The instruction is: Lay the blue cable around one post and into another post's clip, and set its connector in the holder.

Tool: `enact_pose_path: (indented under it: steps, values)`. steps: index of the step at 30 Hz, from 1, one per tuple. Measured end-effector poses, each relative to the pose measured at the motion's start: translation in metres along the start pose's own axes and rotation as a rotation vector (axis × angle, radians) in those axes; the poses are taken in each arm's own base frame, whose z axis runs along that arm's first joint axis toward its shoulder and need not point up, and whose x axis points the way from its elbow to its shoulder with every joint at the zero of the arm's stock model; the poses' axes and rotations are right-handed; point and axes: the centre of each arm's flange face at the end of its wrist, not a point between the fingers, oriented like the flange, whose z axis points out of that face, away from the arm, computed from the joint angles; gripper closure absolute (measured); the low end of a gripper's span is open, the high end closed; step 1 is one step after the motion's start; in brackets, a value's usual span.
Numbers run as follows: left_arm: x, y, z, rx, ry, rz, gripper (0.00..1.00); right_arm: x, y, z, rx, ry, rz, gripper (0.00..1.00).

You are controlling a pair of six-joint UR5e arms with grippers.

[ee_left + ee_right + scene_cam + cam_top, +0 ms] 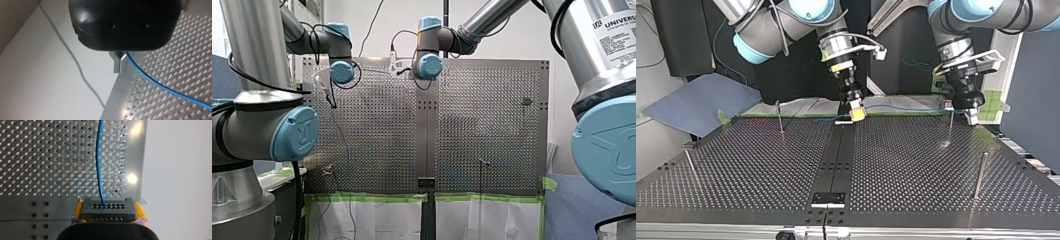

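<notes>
The thin blue cable (901, 107) hangs stretched between my two grippers above the plate's edge nearest the arms. My right gripper (856, 114), with yellow pads, is shut on the cable's black connector (108, 210), a block with rows of small holes. The cable (98, 157) runs straight ahead from it. My left gripper (120, 65) has its metal fingers shut on the cable (162, 86), which trails away over the perforated plate. In the top view my left gripper (970, 116) stands close beside a thin post (950, 127). A black holder (828, 199) sits at the plate's edge farthest from the arms.
More thin posts stand on the perforated plate (761, 170): one (779, 117) near the arms' side, one (980, 175) at the top view's right, one (690, 165) at its left. Green tape and white sheets (377, 215) line the plate's edge by the arms.
</notes>
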Motion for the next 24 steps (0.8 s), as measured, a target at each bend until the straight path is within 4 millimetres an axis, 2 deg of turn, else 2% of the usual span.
enact_pose_path:
  steps: [10,15,19,24]
  values:
    - [-0.023,0.015,0.029,-0.051,-0.053,0.012,0.98,0.034,-0.005,0.016,0.017,0.059,0.031,1.00]
    - [-0.036,0.026,0.046,-0.069,-0.088,0.017,0.98,0.044,-0.008,0.021,0.039,0.080,0.040,1.00]
    - [-0.046,0.026,0.057,-0.061,-0.111,0.015,0.98,0.050,-0.011,0.025,0.050,0.093,0.056,1.00]
    - [-0.048,0.021,0.072,-0.045,-0.111,0.026,0.98,0.054,-0.013,0.030,0.058,0.099,0.065,1.00]
